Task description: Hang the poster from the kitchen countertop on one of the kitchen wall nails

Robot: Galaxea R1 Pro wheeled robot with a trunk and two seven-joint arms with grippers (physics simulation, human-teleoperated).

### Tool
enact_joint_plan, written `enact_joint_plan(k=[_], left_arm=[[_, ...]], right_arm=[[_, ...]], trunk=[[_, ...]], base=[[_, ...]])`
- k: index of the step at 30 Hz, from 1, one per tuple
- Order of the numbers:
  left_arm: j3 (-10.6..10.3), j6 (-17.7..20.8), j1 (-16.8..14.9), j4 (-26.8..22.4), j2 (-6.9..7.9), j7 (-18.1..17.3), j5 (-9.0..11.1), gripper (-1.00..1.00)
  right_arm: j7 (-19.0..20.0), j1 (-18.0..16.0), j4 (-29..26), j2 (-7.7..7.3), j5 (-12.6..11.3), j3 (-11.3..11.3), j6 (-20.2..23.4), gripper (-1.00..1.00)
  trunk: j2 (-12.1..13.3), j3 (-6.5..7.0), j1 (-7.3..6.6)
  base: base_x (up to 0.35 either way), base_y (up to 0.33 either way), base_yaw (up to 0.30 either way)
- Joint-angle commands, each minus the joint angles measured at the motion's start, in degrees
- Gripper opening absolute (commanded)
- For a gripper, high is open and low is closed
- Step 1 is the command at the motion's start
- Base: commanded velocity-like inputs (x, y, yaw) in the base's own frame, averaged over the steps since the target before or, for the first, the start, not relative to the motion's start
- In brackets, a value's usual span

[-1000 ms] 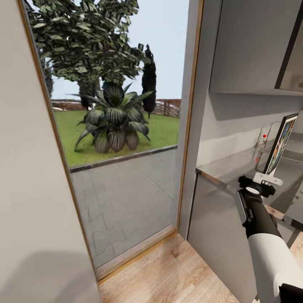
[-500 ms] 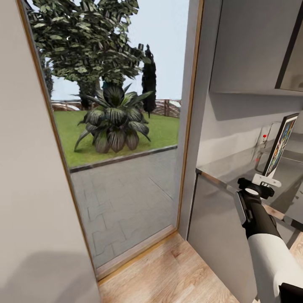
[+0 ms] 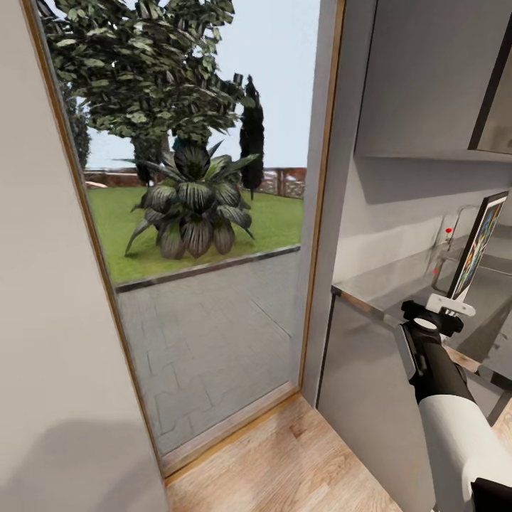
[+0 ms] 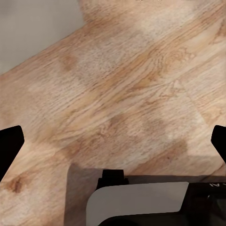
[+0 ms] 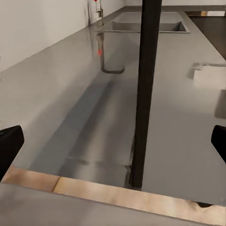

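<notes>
One poster [image 3: 478, 245] stands upright on the one kitchen countertop [image 3: 398, 281], at its near edge. One sink [image 5: 147, 22] is sunk into the countertop's far end, with one tap [image 3: 455, 224] beside it. One robot arm [image 3: 444, 398] reaches toward the countertop. To the left of the countertop, one glass door [image 3: 206, 235] shows one large leafy plant [image 3: 190, 203] outside.

My right arm reaches forward at 4 o'clock in the head view, white forearm, black wrist. Right gripper [image 3: 452, 304] sits at its tip, black jaws level, pointing toward 2 o'clock. In the right wrist view the black fingertips [image 5: 10, 146] stand wide apart. Left wrist view: left gripper fingertips [image 4: 9, 146] likewise spread wide, pointing down.
</notes>
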Motion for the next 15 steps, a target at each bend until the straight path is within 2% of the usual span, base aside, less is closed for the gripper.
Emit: enact_joint_plan(k=[1, 12, 15], left_arm=[[0.04, -0.09, 0.02, -0.07, 0.00, 0.00, -0.01, 1.00], [0.12, -0.09, 0.02, -0.07, 0.00, 0.00, -0.02, 1.00], [0.12, -0.09, 0.02, -0.07, 0.00, 0.00, -0.02, 1.00]], right_arm=[[-0.19, -0.03, -0.07, -0.01, -0.01, 0.06, 0.43, 1.00], [-0.19, -0.03, -0.07, -0.05, -0.01, 0.06, 0.43, 1.00], [-0.19, -0.03, -0.07, -0.03, -0.01, 0.06, 0.42, 1.00]], trunk=[[-0.03, -0.05, 0.01], [-0.03, -0.05, 0.01], [-0.03, -0.05, 0.01]], base=[[0.080, -0.069, 0.000], [0.053, -0.048, 0.000], [0.143, -0.150, 0.000]])
